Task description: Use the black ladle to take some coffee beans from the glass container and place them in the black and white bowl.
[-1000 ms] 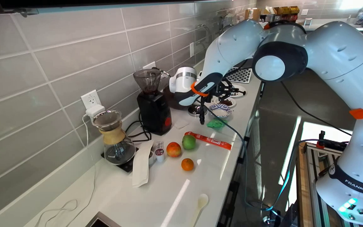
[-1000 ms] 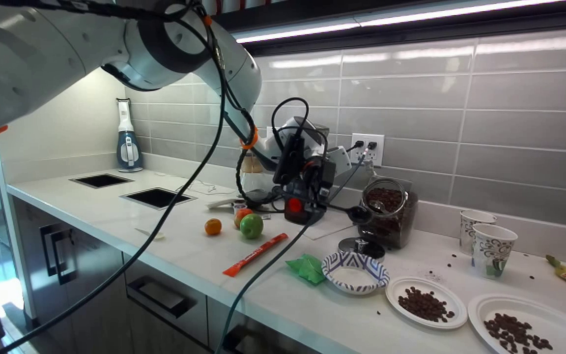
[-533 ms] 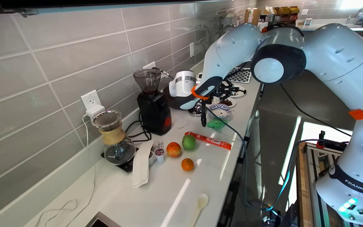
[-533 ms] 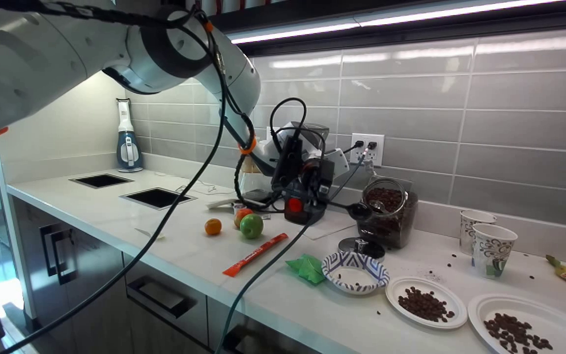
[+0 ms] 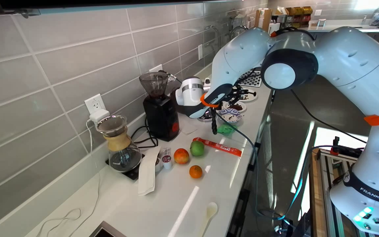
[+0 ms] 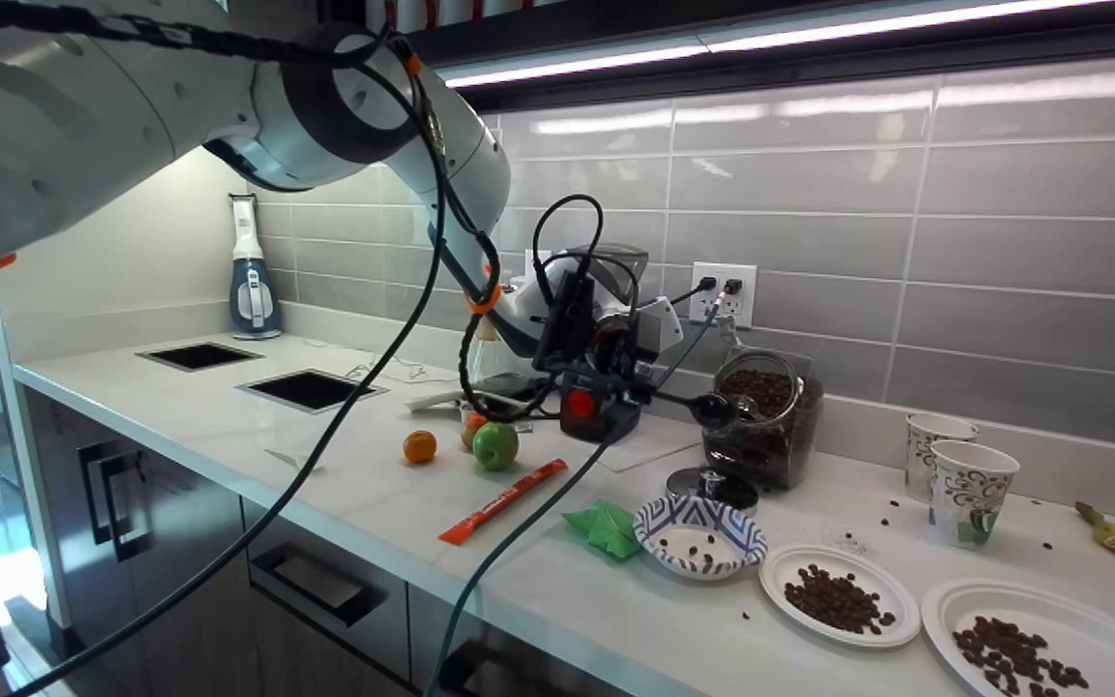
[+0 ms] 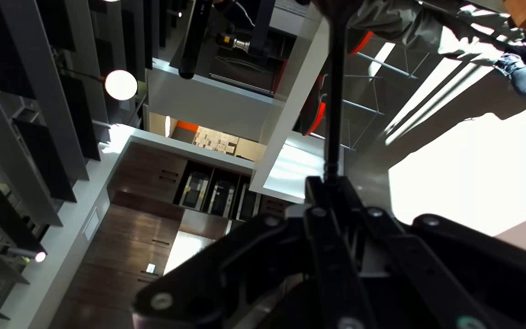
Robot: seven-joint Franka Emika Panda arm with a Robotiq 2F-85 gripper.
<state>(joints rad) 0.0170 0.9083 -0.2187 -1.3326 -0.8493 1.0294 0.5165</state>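
In an exterior view, open air lies over the patterned bowl, the ladle higher up. The lid and glass container block the bowl's far side, a green packet its left, a plate its right; in both exterior views a cable slants over the bench.

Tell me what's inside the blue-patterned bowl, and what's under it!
Inside the bowl, a few dark coffee beans lie scattered on the white bottom. It sits on the counter, but the bowl itself covers the spot right underneath, so nothing there can be seen.
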